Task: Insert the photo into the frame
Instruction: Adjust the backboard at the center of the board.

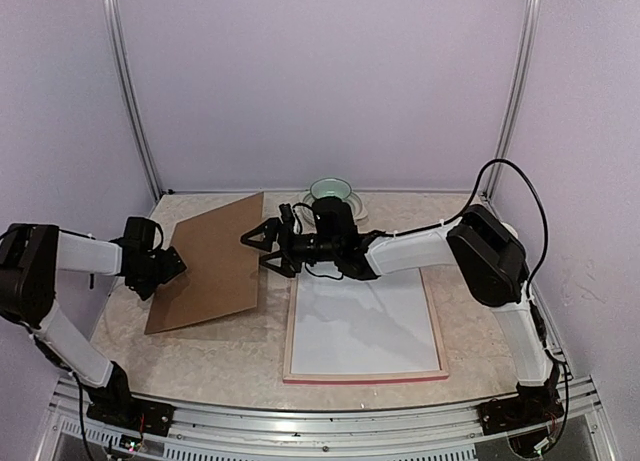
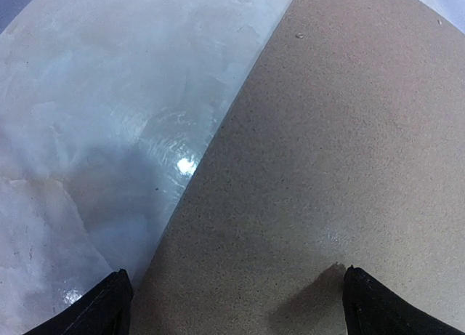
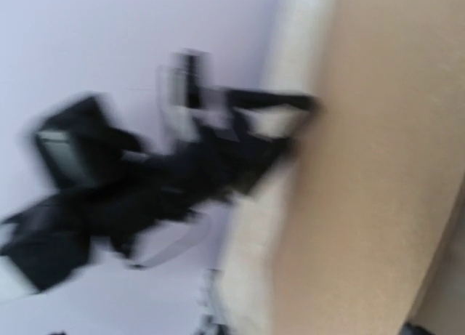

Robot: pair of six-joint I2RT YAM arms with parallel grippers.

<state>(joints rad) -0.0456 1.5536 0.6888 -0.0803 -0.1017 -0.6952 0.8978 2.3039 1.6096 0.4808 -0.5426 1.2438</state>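
The frame (image 1: 290,331) lies back up on the table at centre right, with pale wood edges and a pink strip along its near edge. A white sheet (image 1: 365,326) fills its opening; no dark print side shows, so I cannot tell if this is the photo. The brown backing board (image 1: 212,261) is tilted up left of the frame. My left gripper (image 1: 172,261) is at the board's left edge, open, with the board's face (image 2: 327,153) between its fingers (image 2: 109,306). My right gripper (image 1: 258,249) is open at the board's right edge; its wrist view is blurred and shows the board (image 3: 363,168).
A pale green round dish (image 1: 331,191) stands at the back centre, just behind the right wrist. The marbled tabletop (image 2: 87,131) shows left of the board. Lilac walls with metal posts (image 1: 130,91) close in the table.
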